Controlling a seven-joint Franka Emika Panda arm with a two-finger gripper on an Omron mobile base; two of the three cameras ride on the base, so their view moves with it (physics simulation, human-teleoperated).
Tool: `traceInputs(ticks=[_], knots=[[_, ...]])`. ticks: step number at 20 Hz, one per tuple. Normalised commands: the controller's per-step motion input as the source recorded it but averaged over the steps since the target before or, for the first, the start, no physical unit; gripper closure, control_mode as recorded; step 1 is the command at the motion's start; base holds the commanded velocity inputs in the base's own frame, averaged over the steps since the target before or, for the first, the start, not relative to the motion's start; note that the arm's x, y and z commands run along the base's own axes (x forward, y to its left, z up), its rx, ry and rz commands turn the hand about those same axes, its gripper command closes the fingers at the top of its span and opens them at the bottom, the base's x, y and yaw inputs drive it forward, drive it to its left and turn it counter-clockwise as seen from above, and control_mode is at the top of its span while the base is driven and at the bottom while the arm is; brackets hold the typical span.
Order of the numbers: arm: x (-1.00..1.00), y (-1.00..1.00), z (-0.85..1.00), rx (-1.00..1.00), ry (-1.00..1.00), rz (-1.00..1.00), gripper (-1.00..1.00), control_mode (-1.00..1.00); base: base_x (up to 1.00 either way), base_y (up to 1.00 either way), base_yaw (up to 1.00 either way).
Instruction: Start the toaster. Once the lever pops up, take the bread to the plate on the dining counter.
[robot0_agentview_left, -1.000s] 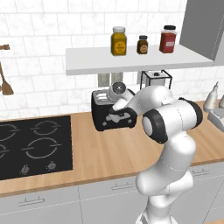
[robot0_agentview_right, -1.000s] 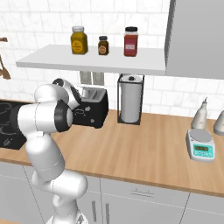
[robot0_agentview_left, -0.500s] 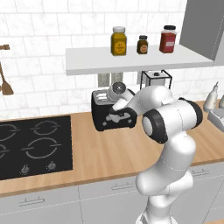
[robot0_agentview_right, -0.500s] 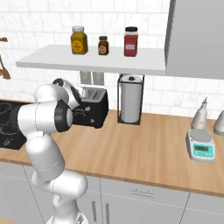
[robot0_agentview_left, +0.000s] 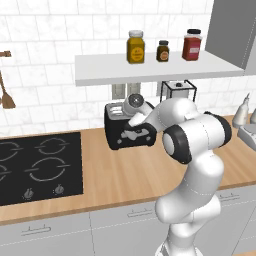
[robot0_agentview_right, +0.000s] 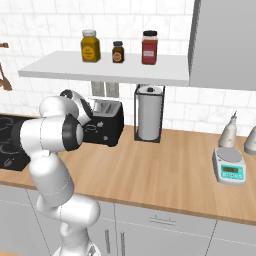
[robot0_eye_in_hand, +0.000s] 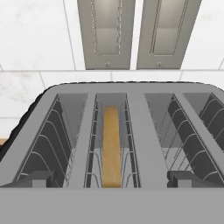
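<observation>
Above the boxy black four-slot toaster (robot0_eye_in_hand: 131, 131), the end effector (robot0_eye_in_hand: 112, 186) is hovering with jaws spread wide.
A thin tan-brown bread slice (robot0_eye_in_hand: 111, 146) is standing upright in the second slot from the left.

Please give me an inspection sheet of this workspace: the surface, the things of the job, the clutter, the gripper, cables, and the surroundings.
Surface: wood worktop with black hob inset.
Job's things: black toaster against the wall; bread stands on edge inside one slot.
Clutter: paper towel roll in a stand, kitchen scale, two bottles beside it.
Gripper: above the toaster, jaws open, holding nothing.
Cables: nothing seen.
Surroundings: white tiled wall, shelf with three jars, two wall outlets.
</observation>
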Motion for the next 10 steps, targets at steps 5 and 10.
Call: traceInputs(ticks=[5,10], knots=[[0.00,0.00,0.00,0.00,0.00,0.00,-1.00,-1.00,0.00,0.00,0.00],[0.00,0.00,0.00,0.00,0.00,0.00,-1.00,-1.00,0.00,0.00,0.00]])
